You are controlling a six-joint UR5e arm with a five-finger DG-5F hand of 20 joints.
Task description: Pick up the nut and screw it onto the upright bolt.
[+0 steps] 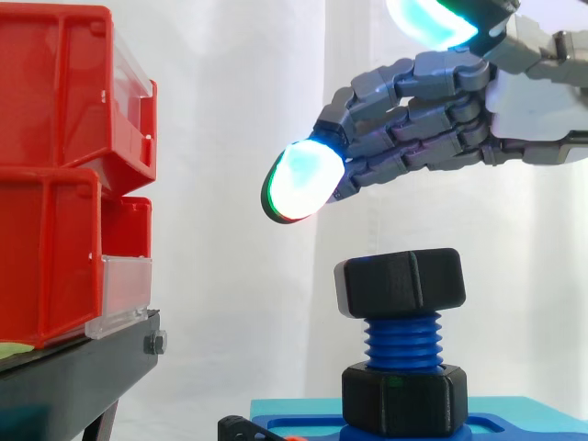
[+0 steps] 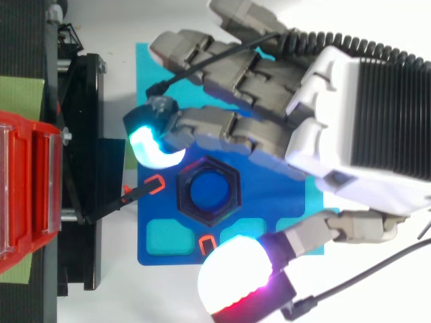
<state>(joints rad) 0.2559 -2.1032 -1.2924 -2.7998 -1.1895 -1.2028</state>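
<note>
The black hexagonal plastic nut (image 1: 400,283) is sitting tilted on top of the upright blue threaded plastic bolt (image 1: 401,342). Several turns of thread are showing bare between it and the black hexagonal collar (image 1: 404,397) at the bolt's foot. The robot hand (image 1: 413,119) is hovering at about 1 o'clock of the nut, released: its fingers are reaching out loosely and grasping nothing, and a clear gap is showing beneath the glowing fingertip (image 1: 301,179).

As I judge it, the pick-up is done and the screwing step is in hand, though I cannot tell whether the threads are biting. The next move is calling for the robot hand to come down, pinch opposite flats and turn the nut downward, getting it level so it is not cross-threading.

The side view is giving the heights: the gap, the bare thread and the nut's seat. The top view is showing the nut (image 2: 183,192) ringing the bolt's blue end (image 2: 207,192). One pad (image 2: 153,145) is lying at 10 o'clock of it and the thumb pad (image 2: 232,272) at 5 o'clock, above the dark blue base plate (image 2: 269,215). Red plastic bins (image 2: 27,188) are standing at 9 o'clock.
</note>
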